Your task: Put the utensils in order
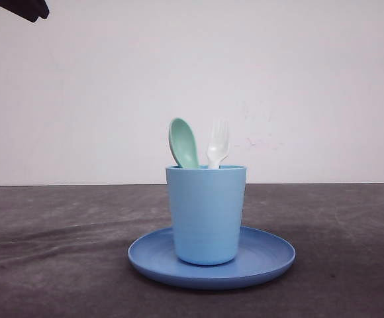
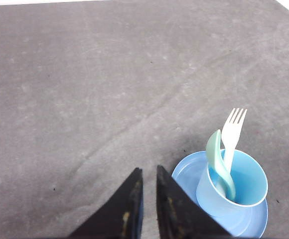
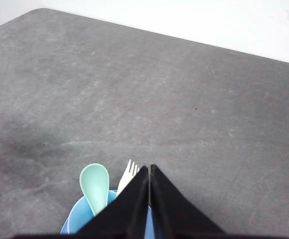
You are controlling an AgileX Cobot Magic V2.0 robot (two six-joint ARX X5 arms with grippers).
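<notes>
Already the white plastic fork (image 1: pixel 218 143) and mint-green plastic spoon (image 1: pixel 184 143) stood in the light blue plastic cup (image 1: pixel 206 215), both grippers' fingers (image 3: pixel 134 204) pressed together, so a careless bump could tip it.

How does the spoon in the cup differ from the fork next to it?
The spoon is pale mint green; the fork is white. The spoon ends in a smooth oval bowl, the fork in tines. In the front view the spoon stands left, the fork right. Both stand handle-down in the light blue cup.
</notes>
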